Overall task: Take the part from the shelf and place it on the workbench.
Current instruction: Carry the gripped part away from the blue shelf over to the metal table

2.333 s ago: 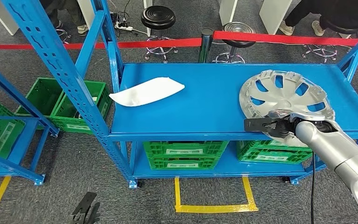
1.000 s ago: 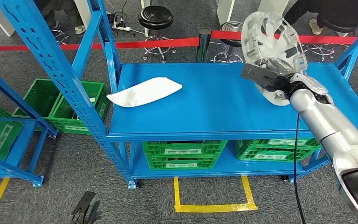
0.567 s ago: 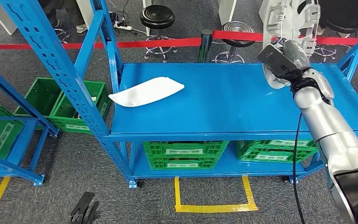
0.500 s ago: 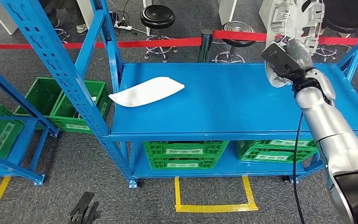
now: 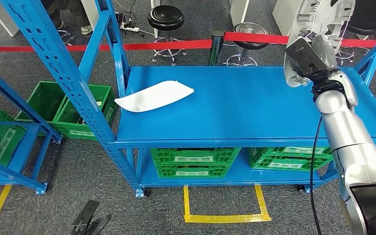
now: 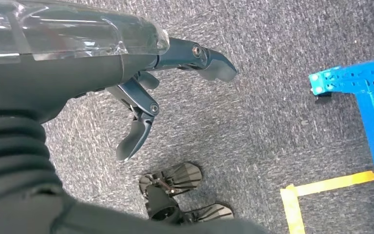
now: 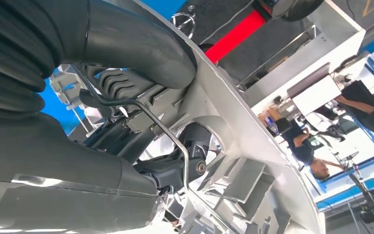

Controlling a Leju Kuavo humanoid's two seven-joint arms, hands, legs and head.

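My right hand [image 5: 309, 58] grips a silver wheel cover [image 5: 323, 14], raised on edge above the back right of the blue shelf [image 5: 235, 110]. The right wrist view shows the cover's ribbed inner face [image 7: 253, 161] close up, with my thumb [image 7: 136, 39] pressed on its rim and my fingers [image 7: 190, 156] through a spoke opening. A white curved part [image 5: 154, 96] lies on the shelf's left side. My left hand [image 6: 141, 92] hangs above grey carpet with its fingers apart and nothing in them.
Blue shelf uprights [image 5: 54, 58] slant across the left. Green crates [image 5: 193, 161] sit below the shelf and at the left [image 5: 63, 110]. A red barrier tape [image 5: 142, 46] and black stools [image 5: 166, 18] stand behind. Yellow floor tape [image 5: 225, 215] marks a square. People sit at the back.
My right hand has lifted the wheel cover off the shelf, tipped it on edge and carried it up and to the right. The white part stays put.
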